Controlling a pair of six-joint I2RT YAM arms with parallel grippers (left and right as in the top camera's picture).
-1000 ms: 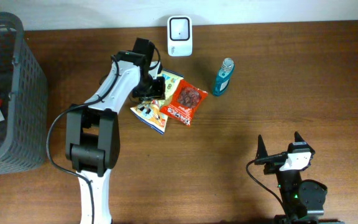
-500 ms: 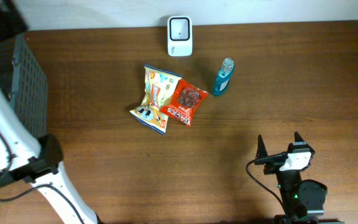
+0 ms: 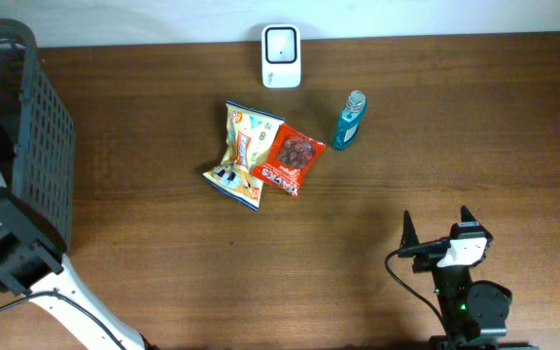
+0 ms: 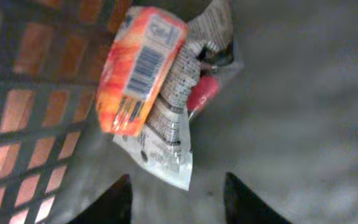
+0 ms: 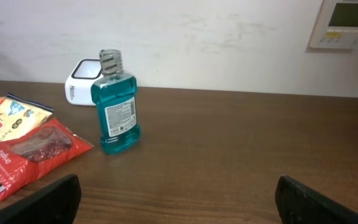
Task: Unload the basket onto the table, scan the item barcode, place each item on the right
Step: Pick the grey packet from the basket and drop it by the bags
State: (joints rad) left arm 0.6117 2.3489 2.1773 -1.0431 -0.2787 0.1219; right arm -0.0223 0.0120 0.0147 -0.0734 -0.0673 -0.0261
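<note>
Left gripper [image 4: 177,186], jaws apart and empty, hangs over the basket [image 3: 42,146], where an orange packet [image 4: 138,65] and a wrapper [image 4: 166,137] lie, presumably scanned. Yellow bag [image 3: 241,156], red bag [image 3: 290,162] and bottle [image 3: 349,121] wait on the table [image 3: 455,117] by the scanner [image 3: 281,43], apparently unscanned; right gripper [image 5: 176,194] idle, jaws wide apart.

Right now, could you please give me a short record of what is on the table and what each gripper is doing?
scanner: white scanner at the table's far edge
bottle: blue bottle upright, right of the packets
table packets: yellow packet and red packet lying side by side, touching
basket: grey basket at the left, holding an orange packet, barcode showing, on a silvery packet
left gripper: open, empty, over the basket's contents
right gripper: open, empty, apart from the items
</note>
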